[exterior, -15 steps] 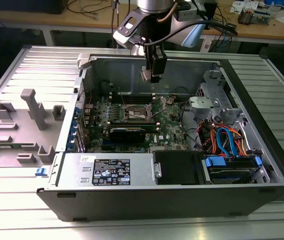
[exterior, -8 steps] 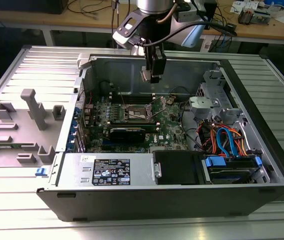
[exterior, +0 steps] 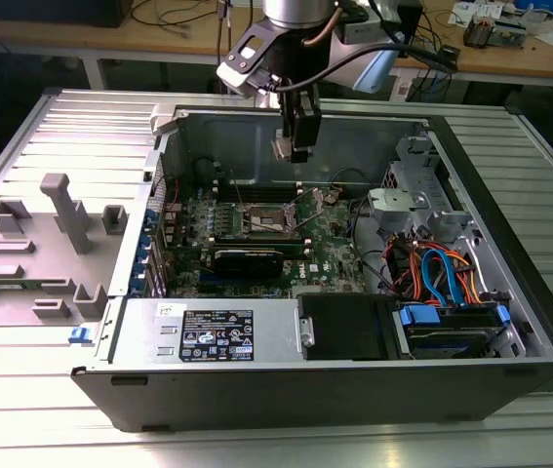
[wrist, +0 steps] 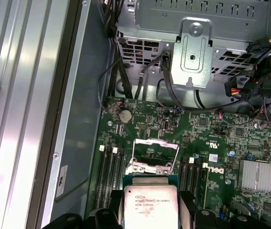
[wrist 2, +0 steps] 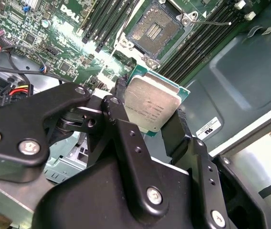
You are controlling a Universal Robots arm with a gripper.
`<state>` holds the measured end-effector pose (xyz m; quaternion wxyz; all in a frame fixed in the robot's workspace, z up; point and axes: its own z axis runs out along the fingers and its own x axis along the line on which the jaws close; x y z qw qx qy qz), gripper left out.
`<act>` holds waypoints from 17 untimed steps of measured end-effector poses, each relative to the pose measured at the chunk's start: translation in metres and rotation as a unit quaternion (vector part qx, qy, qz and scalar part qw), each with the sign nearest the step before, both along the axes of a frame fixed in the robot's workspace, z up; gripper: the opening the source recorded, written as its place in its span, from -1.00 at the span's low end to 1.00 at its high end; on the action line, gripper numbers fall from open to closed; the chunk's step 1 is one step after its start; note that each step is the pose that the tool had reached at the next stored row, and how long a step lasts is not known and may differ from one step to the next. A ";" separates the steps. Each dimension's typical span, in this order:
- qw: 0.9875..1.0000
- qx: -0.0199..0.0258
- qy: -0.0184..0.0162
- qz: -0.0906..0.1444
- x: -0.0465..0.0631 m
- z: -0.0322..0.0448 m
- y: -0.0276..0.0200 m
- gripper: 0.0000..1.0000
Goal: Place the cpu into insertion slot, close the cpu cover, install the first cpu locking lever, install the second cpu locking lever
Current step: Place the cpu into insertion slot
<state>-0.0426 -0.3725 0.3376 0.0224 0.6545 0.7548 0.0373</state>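
In the exterior view the arm comes down from the top centre of the frame, and its tool [exterior: 294, 146] hangs inside the open computer case [exterior: 510, 195], above the green motherboard [exterior: 325, 249]. The tool's two black fingers [wrist 2: 121, 119] are closed partway onto the cpu [wrist 2: 150, 100], one on each of two opposite edges. The chip's dull silver top faces the camera in both wrist views, and in the exterior view it shows as a small pale square [exterior: 282, 147] at the tool's tip.

The cpu is held in the air, clear of the board and not touching the insertion slot [exterior: 264, 220]; in the exterior view the slot sits just below the tool in the frame, a little left of centre. In the second wrist view the slot [wrist 2: 155, 29] shows its dark square centre uncovered inside a silvery rim; a thin metal lever [wrist 2: 211, 22] juts out beside it, and long black memory slots [wrist 2: 197, 43] run alongside. In the first wrist view the chip [wrist: 149, 207] sits between the fingertips of the tool [wrist: 149, 212], with the slot [wrist: 155, 155] on the board beyond it.

In the exterior view a long black card [exterior: 247, 258] lies just below the slot; the power-supply box [exterior: 208, 331] fills the lower left of the case, and blue and orange cables [exterior: 442, 273] bunch at the right. The case rests on a ribbed metal table [exterior: 22, 419]; a grey fixture [exterior: 57, 210] stands at the left of the frame.
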 end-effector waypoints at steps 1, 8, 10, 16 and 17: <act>1.000 0.000 0.000 0.000 0.000 -0.0002 0.0000 0.08; 1.000 0.000 0.000 0.000 0.000 -0.0012 0.0000 0.08; 1.000 0.000 0.000 0.000 0.000 -0.0015 0.0000 0.08; 1.000 0.000 0.001 0.000 0.000 -0.0026 0.0000 0.08; 1.000 0.000 0.001 0.000 0.000 -0.0027 0.0000 0.08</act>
